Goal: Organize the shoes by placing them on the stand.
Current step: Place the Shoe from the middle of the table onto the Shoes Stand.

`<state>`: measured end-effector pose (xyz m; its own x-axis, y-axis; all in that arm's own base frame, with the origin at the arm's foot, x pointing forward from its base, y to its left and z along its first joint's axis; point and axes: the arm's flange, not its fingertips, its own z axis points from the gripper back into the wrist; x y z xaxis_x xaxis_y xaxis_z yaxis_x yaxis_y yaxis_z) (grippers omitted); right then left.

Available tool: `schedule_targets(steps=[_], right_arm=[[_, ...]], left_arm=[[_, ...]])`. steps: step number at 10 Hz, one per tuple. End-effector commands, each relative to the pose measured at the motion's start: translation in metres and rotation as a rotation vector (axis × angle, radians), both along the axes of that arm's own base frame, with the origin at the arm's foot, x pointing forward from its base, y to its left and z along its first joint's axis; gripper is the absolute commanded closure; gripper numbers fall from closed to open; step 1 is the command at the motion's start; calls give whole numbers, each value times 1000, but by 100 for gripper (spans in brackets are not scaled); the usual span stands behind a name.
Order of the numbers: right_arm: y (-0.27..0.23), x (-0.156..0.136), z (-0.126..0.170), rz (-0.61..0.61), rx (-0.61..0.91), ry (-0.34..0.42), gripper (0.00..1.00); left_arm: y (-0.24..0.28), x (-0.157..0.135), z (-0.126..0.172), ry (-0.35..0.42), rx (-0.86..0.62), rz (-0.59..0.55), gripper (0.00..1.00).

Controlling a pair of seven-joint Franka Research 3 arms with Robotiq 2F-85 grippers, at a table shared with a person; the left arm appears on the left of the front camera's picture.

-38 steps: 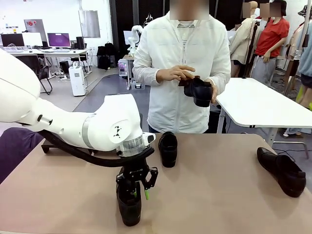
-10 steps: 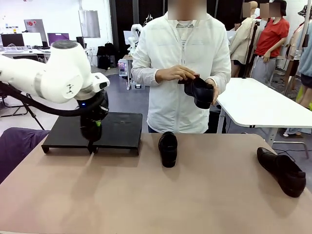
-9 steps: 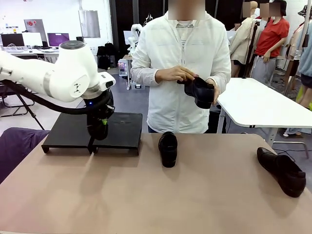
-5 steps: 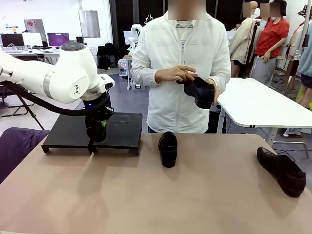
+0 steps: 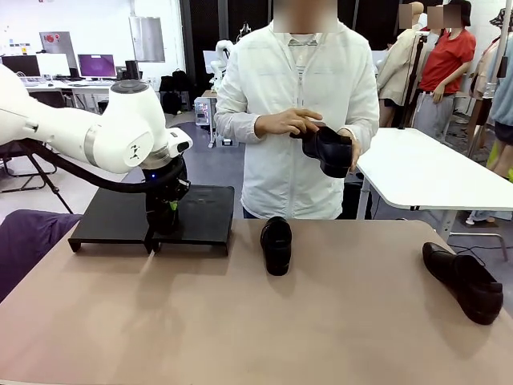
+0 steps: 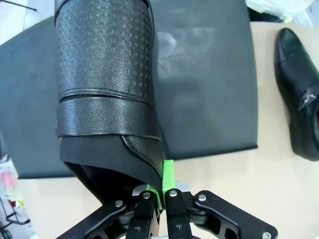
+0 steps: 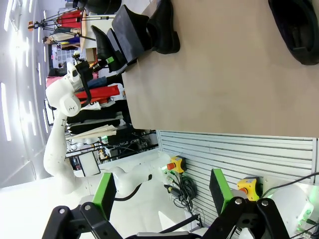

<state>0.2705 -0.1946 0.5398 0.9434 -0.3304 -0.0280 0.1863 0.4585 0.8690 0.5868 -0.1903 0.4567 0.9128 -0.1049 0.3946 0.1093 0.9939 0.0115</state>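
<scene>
Black leather, the shoe [image 6: 104,74] hangs from the left pincer [image 6: 164,168], clamped shut on its side rim, likely so the sole can settle flat on the stand [image 5: 204,210] at 10 o'clock. Seconds earlier it was gripped at 6 o'clock on the tabletop [image 5: 321,337]. 3 other shoes [image 5: 276,245] remain off it. Right pincer [image 7: 160,183] gapes empty.

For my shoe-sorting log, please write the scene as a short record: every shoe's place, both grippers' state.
left gripper: shut on first shoe, over the stand
right gripper: open, empty
second shoe: on the table, right of the stand
third shoe: on the table's right side
fourth shoe: in the person's hands
</scene>
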Motion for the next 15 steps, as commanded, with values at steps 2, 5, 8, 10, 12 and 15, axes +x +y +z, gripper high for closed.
schedule_targets(steps=[2, 5, 8, 10, 12, 15], right_arm=[[-1, -1, 4, 1, -3, 5, 0], [-1, -1, 4, 1, -3, 5, 0], [-1, -1, 4, 1, -3, 5, 0], [-1, -1, 4, 1, -3, 5, 0], [-1, -1, 4, 1, -3, 5, 0], [-1, -1, 4, 1, -3, 5, 0]], left_arm=[[-4, 20, 0, -17, 23, 20, 100], [-8, 21, -12, 0, 61, 23, 100], [-10, 24, -12, -22, 66, -4, 0], [-8, 22, -12, -28, 49, -18, 0], [-3, 14, -5, -25, 2, -66, 0], [11, -42, 40, 103, -101, -323, 0]])
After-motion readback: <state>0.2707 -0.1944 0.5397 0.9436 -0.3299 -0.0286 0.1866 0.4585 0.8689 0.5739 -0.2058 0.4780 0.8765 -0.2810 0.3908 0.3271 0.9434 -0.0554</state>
